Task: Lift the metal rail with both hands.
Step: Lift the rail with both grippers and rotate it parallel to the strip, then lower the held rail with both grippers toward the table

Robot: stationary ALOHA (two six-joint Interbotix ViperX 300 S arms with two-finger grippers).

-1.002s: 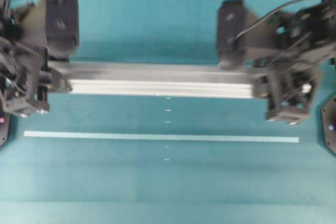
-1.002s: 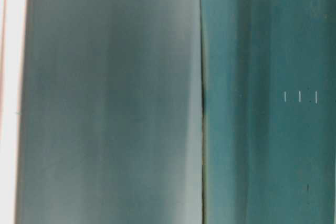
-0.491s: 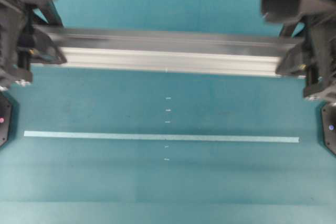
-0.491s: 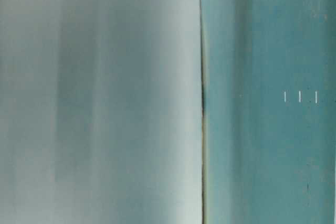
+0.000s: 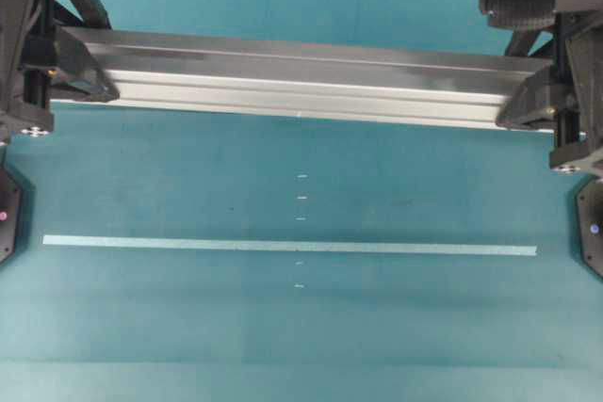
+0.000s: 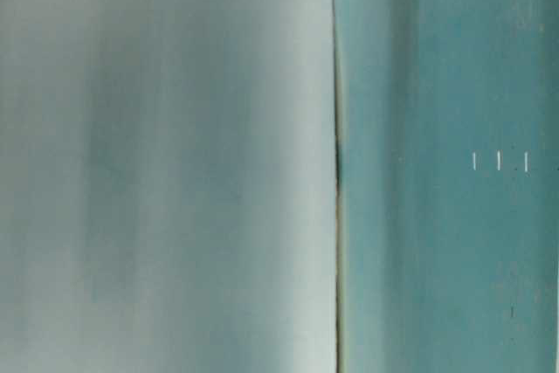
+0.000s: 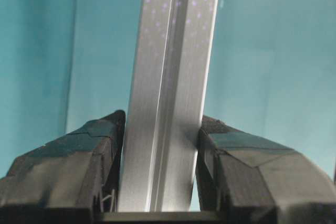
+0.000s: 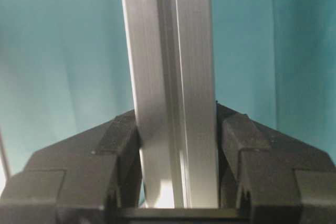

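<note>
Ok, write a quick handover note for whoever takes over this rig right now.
Left tool: shut on the metal rail near its left end.
Right tool: shut on the rail near its right end.
Rail: spans between both tools, above the teal table, on the far side of the pale tape strip.
Done: both grasps made, rail looks raised.
Left: keep it level and hold.

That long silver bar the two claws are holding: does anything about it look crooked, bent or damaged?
Nothing stands out. The metal rail looks straight and unmarked, with the left gripper and right gripper each clamped on an end. It slopes only slightly in the overhead view. The tape strip lies flat on the table.
</note>
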